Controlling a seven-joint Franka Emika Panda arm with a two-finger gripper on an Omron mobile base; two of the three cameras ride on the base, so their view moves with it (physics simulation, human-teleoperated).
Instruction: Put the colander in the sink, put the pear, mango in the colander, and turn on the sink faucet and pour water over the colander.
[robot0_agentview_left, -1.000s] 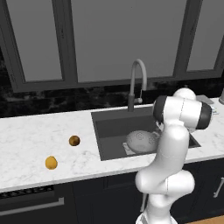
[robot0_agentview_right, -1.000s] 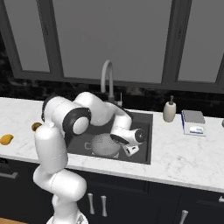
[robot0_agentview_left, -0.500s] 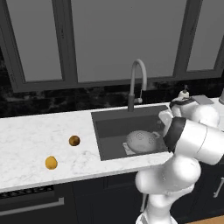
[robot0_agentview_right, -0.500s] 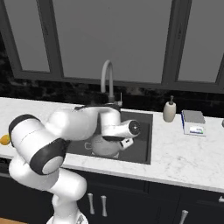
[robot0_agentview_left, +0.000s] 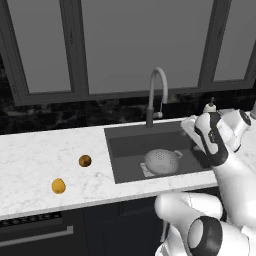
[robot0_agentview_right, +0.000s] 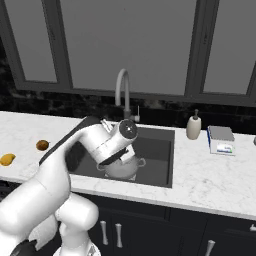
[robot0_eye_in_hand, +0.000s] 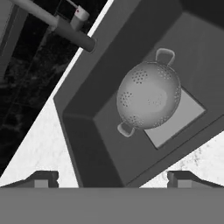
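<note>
1. Right now the claw (robot0_eye_in_hand: 112, 178) hangs above the sink's near edge, its two fingertips spread wide with nothing between them.
2. Straight below and a little ahead of it sits the colander (robot0_eye_in_hand: 148, 100), open side up on the sink (robot0_eye_in_hand: 83, 144) floor, partly over the lighter square patch. So that part of the job looks done.
3. Its two small handles point along one line, one toward the robot's left and one toward its right, though I'd guess that matters little for dropping fruit in.
4. What the next move turns on: the fruit lies well off to the robot's left, out on the white counter (robot0_agentview_left: 35, 160), clear of the sink.
5. The pear (robot0_agentview_left: 85, 161) is the nearer one, closer to the sink rim; the mango (robot0_agentview_left: 58, 186) sits further left and closer to the counter's front edge.
6. My judgement is that the arm must swing left across the basin's edge, with the pear the shorter reach.
</note>
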